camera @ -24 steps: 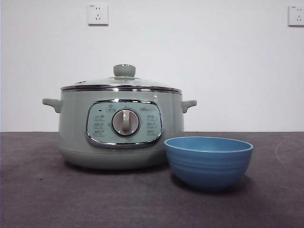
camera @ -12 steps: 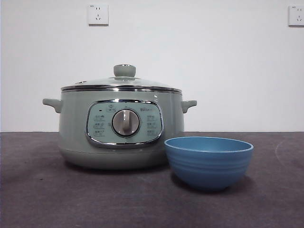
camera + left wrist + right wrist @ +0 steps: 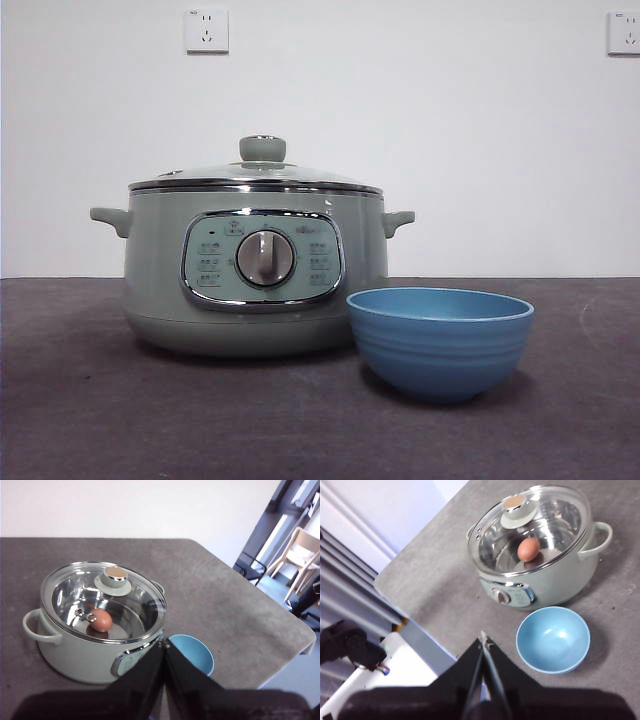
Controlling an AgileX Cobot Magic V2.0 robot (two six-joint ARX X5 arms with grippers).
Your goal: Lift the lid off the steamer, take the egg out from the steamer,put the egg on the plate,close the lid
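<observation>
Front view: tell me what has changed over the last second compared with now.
Nothing visibly changed. The lid sits closed on the steamer, the plate stands empty beside it, and no arm has entered the front view.

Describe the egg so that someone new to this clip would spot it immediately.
Start at the big sage-green steamer on the dark table. Look down through its glass lid: the egg lies on the shiny metal floor inside. It is the only brown, oval thing there; the blue plate beside the steamer holds nothing.
</observation>
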